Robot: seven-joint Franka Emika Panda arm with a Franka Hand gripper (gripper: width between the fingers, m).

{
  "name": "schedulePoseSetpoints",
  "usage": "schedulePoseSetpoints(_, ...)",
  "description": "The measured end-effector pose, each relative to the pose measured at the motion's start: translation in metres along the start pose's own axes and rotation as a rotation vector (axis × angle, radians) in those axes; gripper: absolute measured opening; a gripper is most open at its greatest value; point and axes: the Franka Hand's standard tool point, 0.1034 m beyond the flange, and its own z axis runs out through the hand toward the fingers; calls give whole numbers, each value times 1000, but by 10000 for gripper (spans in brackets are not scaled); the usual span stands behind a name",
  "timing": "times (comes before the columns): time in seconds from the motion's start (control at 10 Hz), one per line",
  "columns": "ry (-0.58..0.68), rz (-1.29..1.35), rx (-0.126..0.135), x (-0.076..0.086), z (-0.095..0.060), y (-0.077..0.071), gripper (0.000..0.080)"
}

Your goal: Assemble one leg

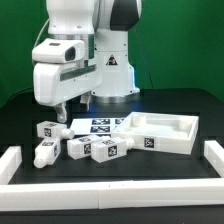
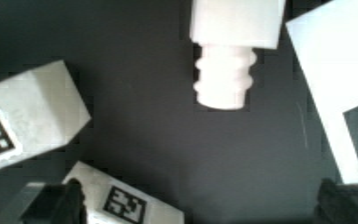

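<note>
Several white legs with black-and-white tags lie on the black table at the exterior view's left: one (image 1: 48,129) under my gripper, one (image 1: 45,152) nearer the front, two more (image 1: 78,148) (image 1: 108,150) beside them. My gripper (image 1: 62,107) hangs open and empty a little above them. In the wrist view a leg (image 2: 226,55) lies with its ribbed screw end toward the gripper (image 2: 197,206). A tagged leg (image 2: 25,112) lies to one side. Another tagged leg (image 2: 131,200) lies close by one dark finger (image 2: 51,205). Nothing sits between the fingers.
A large white tray-shaped part (image 1: 160,133) with a raised rim lies at the exterior view's right. The marker board (image 1: 100,125) lies flat behind the legs, and its edge shows in the wrist view (image 2: 345,70). White rails (image 1: 12,163) (image 1: 214,160) border the work area.
</note>
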Motion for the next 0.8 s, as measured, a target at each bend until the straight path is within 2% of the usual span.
schedulePoseSetpoints(0.2, 0, -22, -4, 3, -1, 2, 649)
schedulePoseSetpoints(0.3, 6, -107, -26, 18, -6, 11, 649)
schedulePoseSetpoints(0.4, 15, -172, -49, 41, -13, 21, 649)
schedulePoseSetpoints(0.5, 22, -174, -63, 70, -19, 27, 649)
schedulePoseSetpoints(0.6, 28, -189, -75, 91, -21, 30, 649)
schedulePoseSetpoints(0.8, 23, -188, -68, 81, -18, 29, 649)
